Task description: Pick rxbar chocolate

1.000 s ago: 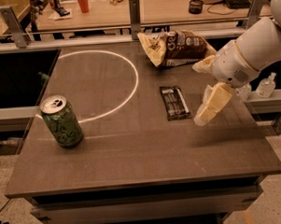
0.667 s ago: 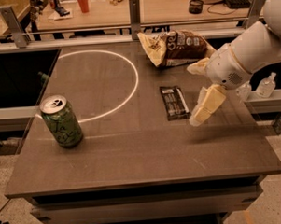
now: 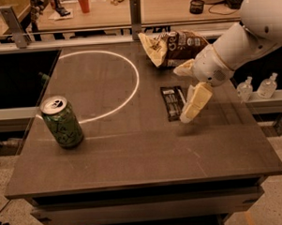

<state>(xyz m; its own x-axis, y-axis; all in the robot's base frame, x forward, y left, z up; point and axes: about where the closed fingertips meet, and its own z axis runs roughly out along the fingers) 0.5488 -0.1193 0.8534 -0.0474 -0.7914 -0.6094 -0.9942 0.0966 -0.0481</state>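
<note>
The rxbar chocolate (image 3: 171, 102) is a small flat black bar with white stripes, lying flat on the dark table (image 3: 133, 157) right of centre. My gripper (image 3: 181, 95) hovers just to the right of the bar, over its right edge. It is open and empty, with one cream finger (image 3: 196, 101) by the bar's near right corner and the other finger (image 3: 184, 68) beyond its far end. The white arm reaches in from the upper right.
A green can (image 3: 62, 121) stands upright at the table's left front. A cream-and-brown chip bag (image 3: 173, 47) lies at the back, just behind my gripper. A white circle (image 3: 130, 86) is drawn on the tabletop. Two small bottles (image 3: 257, 87) stand off the right edge.
My gripper has moved left, closer to the bar, and now overlaps its right edge. The bar, can and bag have not moved.
</note>
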